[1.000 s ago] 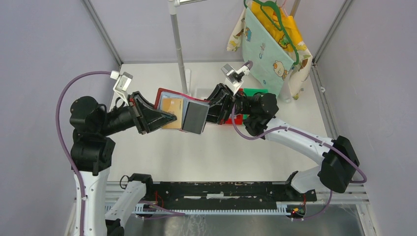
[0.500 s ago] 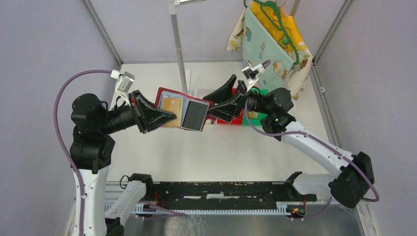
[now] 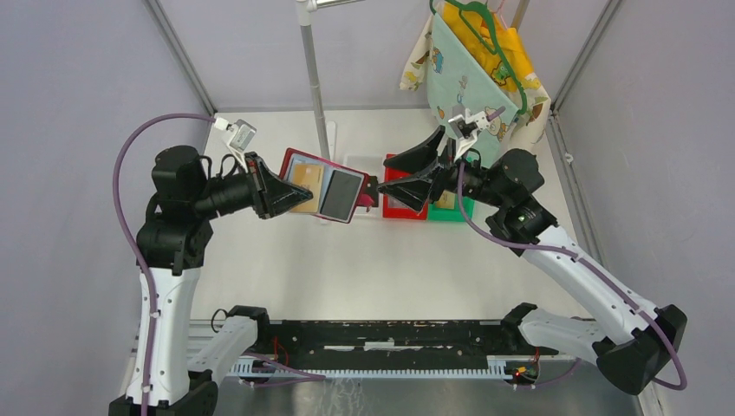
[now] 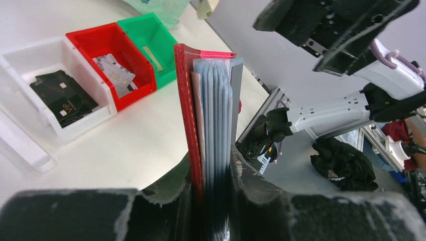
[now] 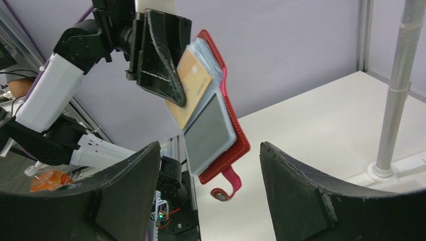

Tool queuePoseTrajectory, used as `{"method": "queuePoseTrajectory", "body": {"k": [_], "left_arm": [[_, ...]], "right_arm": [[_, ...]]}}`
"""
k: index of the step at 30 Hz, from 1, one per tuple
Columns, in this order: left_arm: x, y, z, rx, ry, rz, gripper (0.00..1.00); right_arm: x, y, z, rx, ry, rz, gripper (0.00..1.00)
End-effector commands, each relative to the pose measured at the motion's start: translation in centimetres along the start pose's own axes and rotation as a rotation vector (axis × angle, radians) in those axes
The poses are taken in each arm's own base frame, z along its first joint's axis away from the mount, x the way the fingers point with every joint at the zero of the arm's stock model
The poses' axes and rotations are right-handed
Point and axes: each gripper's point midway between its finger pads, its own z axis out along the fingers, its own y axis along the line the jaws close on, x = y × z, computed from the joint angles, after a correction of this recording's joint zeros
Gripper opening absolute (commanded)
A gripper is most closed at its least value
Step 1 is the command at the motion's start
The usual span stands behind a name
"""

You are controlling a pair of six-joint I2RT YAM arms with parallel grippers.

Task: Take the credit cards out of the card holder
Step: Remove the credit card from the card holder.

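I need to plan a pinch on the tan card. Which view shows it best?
Right wrist: the tan card faces the camera, in the card holder. Top external shows it small, beside the left gripper. Left wrist sees only the holder's edge.

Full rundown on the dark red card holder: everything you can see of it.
The dark red, stitched, leather-look card holder is open, held tilted in the air by the left gripper, which clamps one edge across cover and sleeves. Inside: a stack of clear greyish plastic sleeves, a tan card in the upper one facing out. A pinkish closing tab with a snap hangs from the lower edge. The open right gripper faces it, not touching.
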Motion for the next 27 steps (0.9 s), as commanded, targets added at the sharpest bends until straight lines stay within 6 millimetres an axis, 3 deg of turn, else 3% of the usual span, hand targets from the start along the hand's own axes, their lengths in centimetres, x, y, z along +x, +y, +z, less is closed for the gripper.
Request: {"method": "queuePoseTrajectory", "body": {"k": [1, 6, 14, 22, 27], "left_arm": [[-0.6, 0.7, 0.0, -0.028, -0.021, 0.083, 0.02], [0.0, 2.0, 0.3, -0.067, -0.006, 0.088, 0.02], [0.1, 2.3, 0.6, -0.057, 0.007, 0.075, 0.02], [0.1, 1.1, 0.4, -0.007, 0.008, 0.078, 0.02], [0.0, -0.7, 0.2, 0.071, 0.007, 0.077, 0.02]], "right_arm": [[-2.6, 1.9, 0.2, -0.063, -0.067, 0.014, 0.77], [-3.1, 4.1, 0.2, -0.195, -0.125, 0.110, 0.72], [0.7, 6.4, 3.4, -0.316, -0.074, 0.258, 0.65], [4.3, 5.9, 6.2, -0.324, -0.025, 0.353, 0.60], [5.4, 5.5, 7.1, -0.328, -0.015, 0.394, 0.58]]}}
